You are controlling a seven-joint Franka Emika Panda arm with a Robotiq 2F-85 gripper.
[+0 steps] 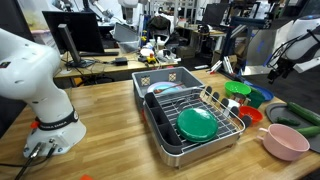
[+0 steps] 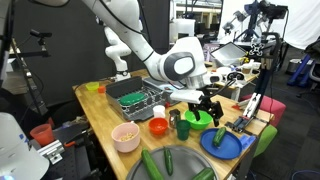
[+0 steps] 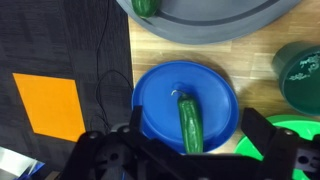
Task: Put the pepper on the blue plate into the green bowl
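Long, dark-green pepper [image 3: 190, 122] on the blue plate [image 3: 155, 100], gripper [image 3: 196, 140] wide open and empty above.

A robotics lab: monitors [image 1: 85, 35], cluttered desks [image 1: 150, 55], another robot arm [image 1: 295, 45] behind.

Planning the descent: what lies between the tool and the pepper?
Nothing; in the wrist view the open tool frames the pepper on the blue plate, unobstructed.
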